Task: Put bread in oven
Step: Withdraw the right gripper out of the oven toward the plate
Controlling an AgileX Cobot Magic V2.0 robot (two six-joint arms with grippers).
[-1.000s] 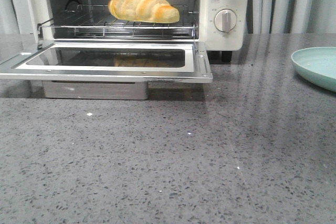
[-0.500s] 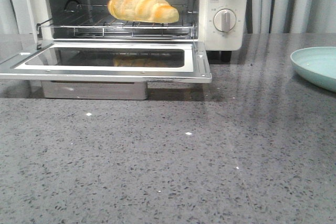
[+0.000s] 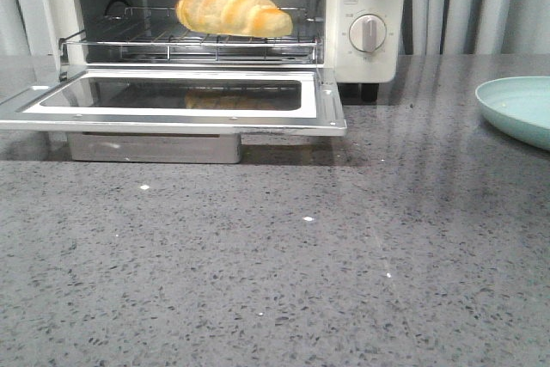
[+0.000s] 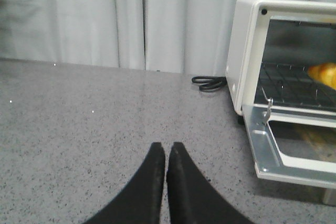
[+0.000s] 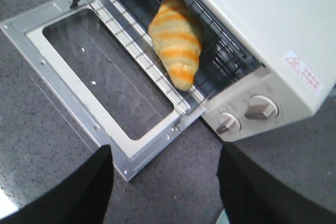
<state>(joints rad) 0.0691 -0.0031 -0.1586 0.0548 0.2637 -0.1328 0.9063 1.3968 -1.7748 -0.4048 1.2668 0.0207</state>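
Note:
The golden striped bread lies on the wire rack inside the cream-white oven, whose glass door is dropped open. The bread also shows in the right wrist view and, partly, in the left wrist view. My right gripper is open and empty, above the table in front of the door's corner. My left gripper is shut and empty, over the table beside the oven. Neither gripper shows in the front view.
A pale green plate sits at the table's right. A metal tray lies under the open door. A black cord lies behind the oven by the curtain. Two knobs are on the oven's panel.
The front view has shifted very slightly; the bread stays on the rack and the door stays open.

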